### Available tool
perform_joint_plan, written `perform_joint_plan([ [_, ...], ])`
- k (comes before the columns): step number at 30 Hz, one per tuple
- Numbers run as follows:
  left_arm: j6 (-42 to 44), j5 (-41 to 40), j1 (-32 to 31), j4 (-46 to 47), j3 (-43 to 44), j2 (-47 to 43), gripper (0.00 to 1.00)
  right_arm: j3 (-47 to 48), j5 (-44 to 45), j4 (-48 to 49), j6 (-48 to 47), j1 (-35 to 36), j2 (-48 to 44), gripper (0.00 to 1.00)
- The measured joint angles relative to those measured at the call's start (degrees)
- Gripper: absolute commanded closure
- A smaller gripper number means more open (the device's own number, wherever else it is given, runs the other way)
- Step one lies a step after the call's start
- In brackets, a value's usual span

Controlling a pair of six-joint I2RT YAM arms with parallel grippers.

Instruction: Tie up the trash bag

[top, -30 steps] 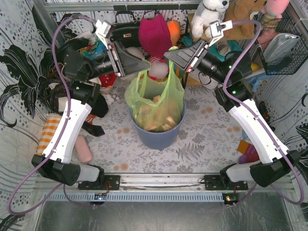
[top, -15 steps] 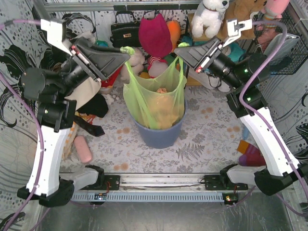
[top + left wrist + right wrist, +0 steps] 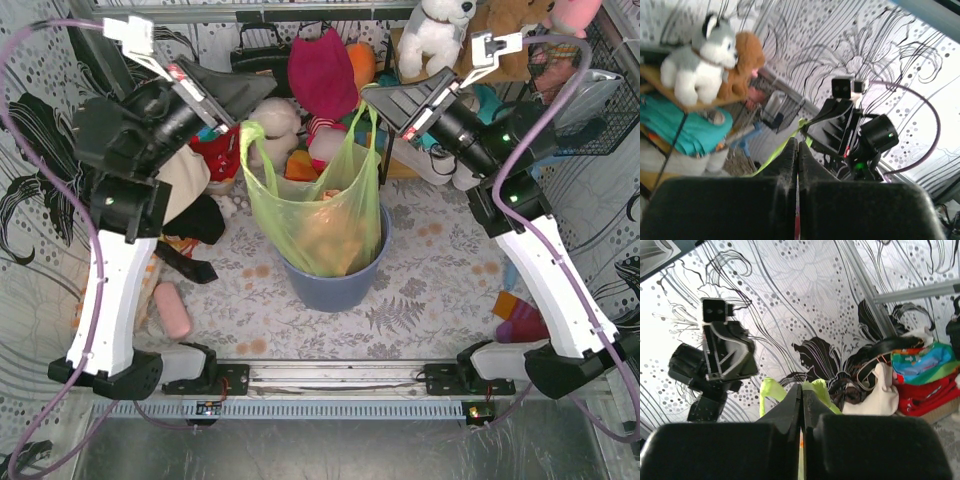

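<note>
The thin translucent light-green plastic trash bag [image 3: 318, 220] sits in the round blue-grey plastic bin [image 3: 340, 288] at the middle of the patterned desk [image 3: 430, 290]. Crumpled brown paper [image 3: 325, 238] shows through its wall. Its top is drawn up well clear of the bin rim. The two handle loops stand up and apart, the left handle [image 3: 250, 140] slanting toward the left arm and the right handle [image 3: 368, 130] rising to the right arm. The left tool [image 3: 796, 145] is closed, its fingers pressed flat together, and a strip of green plastic runs behind them in the left wrist view. It holds nothing; the left handle is loose below it. The right tool [image 3: 801, 390] is likewise closed, with green plastic bunched at both sides of its tips, so it appears to grip the right handle. Behind the bin lies a heap of soft toys [image 3: 322, 70], close to the raised handles. The step in hand looks like the gathering one: only the right handle is held, and no crossing or knot is made yet. The next move calls for opening the left tool and grasping the left handle with it. The two tools would then cross one handle over the other and pass it under, keeping enough tension that the thin plastic neither slips from the pinch nor tears. The bag should also stay seated in the bin.
</note>
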Motion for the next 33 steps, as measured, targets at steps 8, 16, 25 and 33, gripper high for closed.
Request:
perform_joint_plan([
  [8, 5.14, -5.31, 0.04, -1.77, 0.87, -9.44, 0.46, -4.85, 5.70, 2.03, -2.71, 0.07, -8.02, 1.00],
  [16, 3.45, 0.76, 0.09, -3.48, -7.58, -11.78, 0.31, -16.35, 6.73, 5.22, -0.68, 0.07, -11.76, 1.00],
  [25, -2.84, 12.22, 0.07, -1.07, -14.69, -8.72, 0.31, -19.02, 6.71, 5.44, 1.22, 0.07, -10.78, 1.00],
  [33, -6.73, 15.19, -1.46, 4.63, -16.06, -8.94, 0.32, -19.02, 6.69, 6.01, 1.88, 0.07, -10.82, 1.00],
])
